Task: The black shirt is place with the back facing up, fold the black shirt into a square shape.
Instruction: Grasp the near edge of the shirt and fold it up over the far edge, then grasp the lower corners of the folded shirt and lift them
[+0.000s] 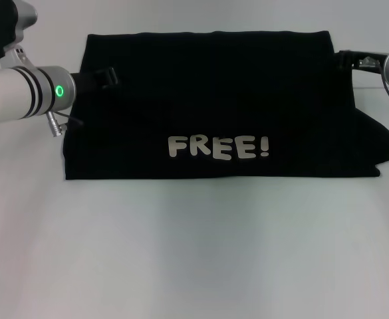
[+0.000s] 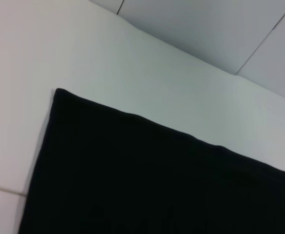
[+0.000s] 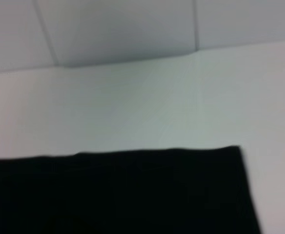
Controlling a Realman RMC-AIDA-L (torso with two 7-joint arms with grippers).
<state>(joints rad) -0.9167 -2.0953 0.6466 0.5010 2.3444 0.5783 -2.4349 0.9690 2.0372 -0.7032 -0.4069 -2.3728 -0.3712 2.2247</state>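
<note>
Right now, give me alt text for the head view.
A black shirt, folded to a wide rectangle, lies on a white table, cream "FREE!" lettering facing up. The left tool and right tool reach its far corners.

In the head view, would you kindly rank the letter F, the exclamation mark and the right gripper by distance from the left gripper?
From the left gripper over the black shirt's left part:
1. Letter F, lettering's left end.
2. Exclamation mark, lettering's right end.
3. Right gripper, shirt's right edge.

Cream block lettering "FREE!" (image 1: 218,147) on the black shirt (image 1: 214,86), near the shirt's front edge and about midway along it, upright as read from the head view, no other readable text
</note>
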